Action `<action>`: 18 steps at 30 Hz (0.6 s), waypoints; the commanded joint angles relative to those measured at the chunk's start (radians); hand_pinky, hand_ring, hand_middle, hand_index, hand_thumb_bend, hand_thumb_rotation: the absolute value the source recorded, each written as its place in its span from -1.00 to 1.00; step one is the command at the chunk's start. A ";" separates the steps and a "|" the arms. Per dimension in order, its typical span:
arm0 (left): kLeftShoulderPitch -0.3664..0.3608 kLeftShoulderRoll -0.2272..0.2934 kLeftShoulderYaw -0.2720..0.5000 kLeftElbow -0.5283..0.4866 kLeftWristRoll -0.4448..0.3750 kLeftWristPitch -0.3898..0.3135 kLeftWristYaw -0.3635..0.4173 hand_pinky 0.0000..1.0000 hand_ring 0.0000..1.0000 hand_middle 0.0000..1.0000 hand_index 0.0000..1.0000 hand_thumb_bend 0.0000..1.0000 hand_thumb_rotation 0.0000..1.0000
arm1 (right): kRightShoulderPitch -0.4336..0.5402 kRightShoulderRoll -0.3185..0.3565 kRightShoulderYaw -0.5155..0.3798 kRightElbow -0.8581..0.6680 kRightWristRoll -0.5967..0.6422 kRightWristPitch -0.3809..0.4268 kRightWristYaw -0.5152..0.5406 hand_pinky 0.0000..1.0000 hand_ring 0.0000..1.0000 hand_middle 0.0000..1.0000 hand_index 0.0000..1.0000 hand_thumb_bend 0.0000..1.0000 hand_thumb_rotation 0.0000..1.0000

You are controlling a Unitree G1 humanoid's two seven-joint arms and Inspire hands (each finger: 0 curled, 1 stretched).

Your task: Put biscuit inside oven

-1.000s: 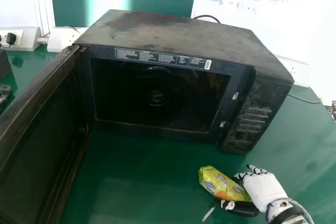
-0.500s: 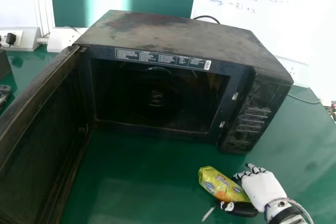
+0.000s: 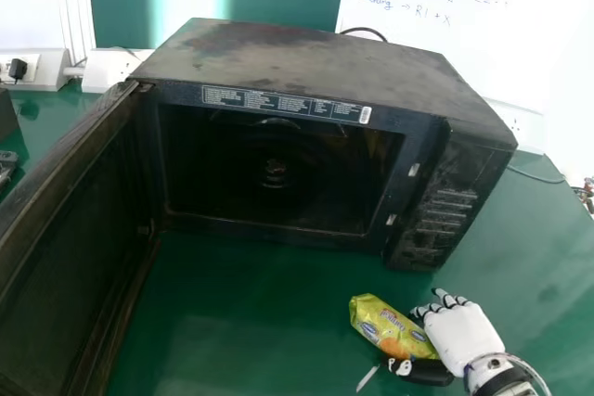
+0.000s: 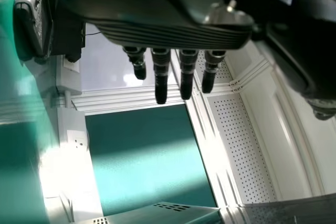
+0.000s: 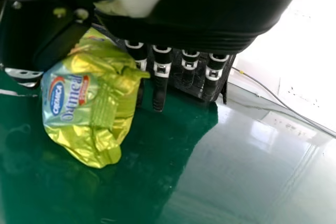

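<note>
- Lying between four and five o'clock in the head view, the right hand has its fingers fairly straight and standing apart from the thumb; nothing is clamped.
- The biscuit packet, the thing to be moved, is at the hand's nine o'clock, between fingers and thumb, seemingly resting on the table. Closing on it looks like the next step.
- If the fingers close high on the wrapper, the loose, slick film could slide out, or the packet could roll away toward ten o'clock. Too hard a squeeze would crack the biscuits.
- The oven stands toward eleven o'clock from the hand, its cavity between ten and eleven. A low carry might catch the packet on the bottom lip and knock it loose.
- Straight up at twelve is the control panel; a path too far that way would bump knuckles there.
- The door hangs wide between nine and ten, where an overlong sweep could nudge it.
- In the left wrist view, the left hand has straight, spread fingers.
</note>
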 commanded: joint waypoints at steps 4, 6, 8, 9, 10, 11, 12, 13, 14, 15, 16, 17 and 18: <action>0.014 -0.002 -0.004 -0.013 0.002 0.003 0.000 0.51 0.76 0.91 0.97 0.77 0.96 | 0.017 0.015 0.027 0.011 0.022 -0.016 -0.005 0.57 0.52 0.57 0.56 0.79 -0.12; 0.014 -0.001 -0.003 -0.010 -0.001 0.000 -0.002 0.52 0.77 0.92 0.97 0.77 0.95 | 0.014 0.021 0.030 0.015 0.038 -0.017 -0.011 0.45 0.48 0.54 0.51 0.76 -0.17; 0.014 -0.003 -0.004 -0.012 0.000 -0.003 -0.001 0.52 0.77 0.91 0.96 0.76 0.95 | 0.012 0.021 0.029 0.021 0.065 -0.022 -0.014 0.38 0.43 0.50 0.48 0.73 -0.25; 0.015 -0.004 -0.004 -0.014 0.003 -0.002 0.001 0.50 0.77 0.91 0.96 0.77 0.95 | 0.011 0.020 0.029 0.025 0.077 -0.025 -0.019 0.35 0.41 0.48 0.46 0.72 -0.29; 0.016 -0.005 -0.003 -0.016 0.005 -0.001 0.002 0.50 0.76 0.91 0.96 0.77 0.95 | 0.010 0.020 0.029 0.028 0.086 -0.026 -0.024 0.33 0.39 0.46 0.44 0.71 -0.32; 0.017 -0.005 -0.003 -0.017 0.005 -0.001 0.003 0.49 0.76 0.91 0.96 0.77 0.95 | 0.009 0.022 0.030 0.030 0.093 -0.026 -0.029 0.31 0.37 0.43 0.43 0.71 -0.34; 0.017 -0.006 -0.003 -0.018 0.004 0.000 0.003 0.48 0.76 0.90 0.96 0.77 0.95 | 0.009 0.023 0.031 0.033 0.098 -0.027 -0.038 0.25 0.34 0.41 0.41 0.71 -0.37; 0.018 -0.006 -0.004 -0.020 0.002 0.001 0.002 0.48 0.75 0.90 0.96 0.77 0.95 | 0.008 0.023 0.033 0.036 0.097 -0.032 -0.052 0.17 0.30 0.38 0.40 0.70 -0.39; 0.019 -0.007 -0.004 -0.021 0.001 0.002 0.002 0.48 0.75 0.91 0.95 0.77 0.96 | 0.007 0.022 0.035 0.039 0.094 -0.037 -0.068 0.03 0.23 0.33 0.38 0.69 -0.41; 0.019 -0.007 -0.004 -0.022 0.000 0.003 0.002 0.48 0.76 0.91 0.95 0.77 0.96 | 0.007 0.022 0.037 0.041 0.094 -0.039 -0.077 -0.10 0.16 0.29 0.37 0.68 -0.42; 0.020 -0.008 -0.004 -0.024 -0.001 0.005 0.003 0.47 0.75 0.91 0.95 0.77 0.96 | 0.005 0.024 0.038 0.042 0.097 -0.039 -0.082 -0.21 0.09 0.24 0.35 0.65 -0.45; 0.020 -0.009 -0.004 -0.026 -0.002 0.005 0.003 0.47 0.75 0.91 0.95 0.77 0.96 | 0.003 0.027 0.039 0.043 0.102 -0.038 -0.086 -0.26 0.04 0.21 0.33 0.63 -0.47; 0.021 -0.009 -0.004 -0.026 -0.002 0.005 0.003 0.48 0.75 0.91 0.96 0.76 0.96 | 0.001 0.032 0.040 0.046 0.109 -0.038 -0.094 -0.32 -0.01 0.17 0.31 0.62 -0.52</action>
